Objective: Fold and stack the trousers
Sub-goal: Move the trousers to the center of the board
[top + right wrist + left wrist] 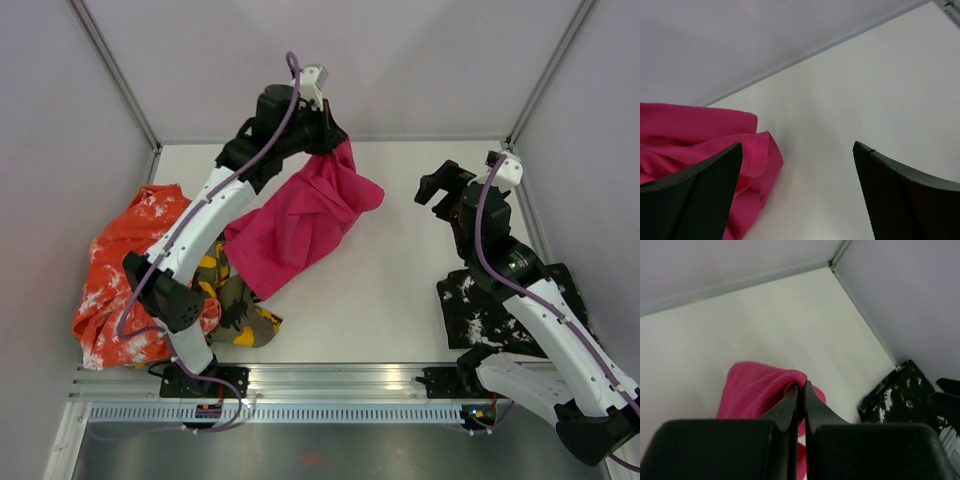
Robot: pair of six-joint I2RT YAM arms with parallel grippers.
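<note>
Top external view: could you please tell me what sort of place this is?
Probably a robotics lab test cell: plain panel walls box in a white table, and two robot arms are bolted to an aluminium rail.

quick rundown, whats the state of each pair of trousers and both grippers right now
pink trousers, unfolded, one edge pinched and raised, the rest trailing on the table
orange-white trousers, crumpled heap at the left, not folded
camouflage trousers, crumpled against the orange-white pair
black splattered trousers, folded flat at the right, partly hidden
left gripper, shut on the pink trousers
right gripper, open, holding nothing
</note>
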